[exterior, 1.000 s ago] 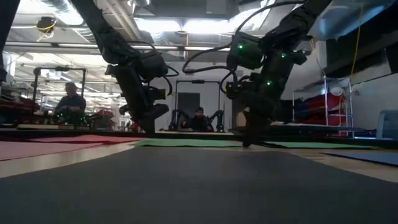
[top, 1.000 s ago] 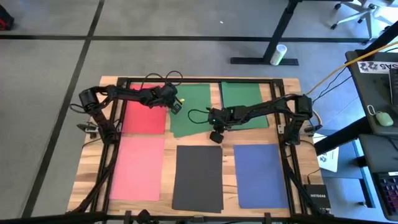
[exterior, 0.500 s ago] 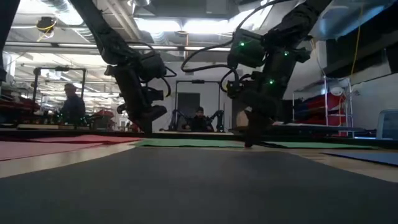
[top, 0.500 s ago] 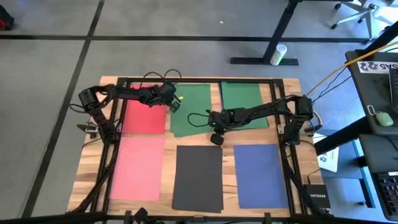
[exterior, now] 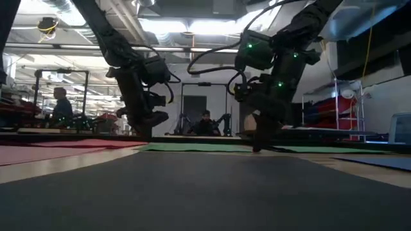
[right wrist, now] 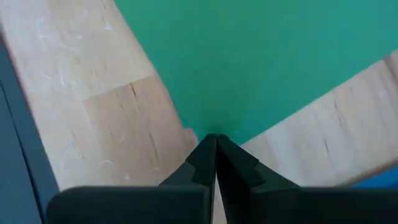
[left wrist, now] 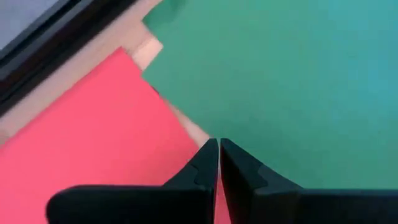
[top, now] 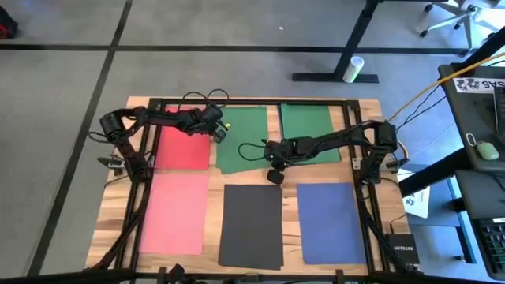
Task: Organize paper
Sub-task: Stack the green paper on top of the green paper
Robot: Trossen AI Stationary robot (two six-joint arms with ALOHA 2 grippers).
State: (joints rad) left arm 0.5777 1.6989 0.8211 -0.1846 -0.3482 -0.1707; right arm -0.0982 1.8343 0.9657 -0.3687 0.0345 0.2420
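You can read "NETGEAR" in pale letters on the small black box [top: 398, 244] at the table's near right corner in the high view. The white printed sheet [top: 483, 84] on the desk at the right carries bold black lettering, too cut off to read.

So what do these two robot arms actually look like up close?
Both arms are dark and jointed, with thin black cables looping off them. Each gripper, left and right, ends in two flat, black, pointed fingers. In the low view small green lights glow on the right arm.
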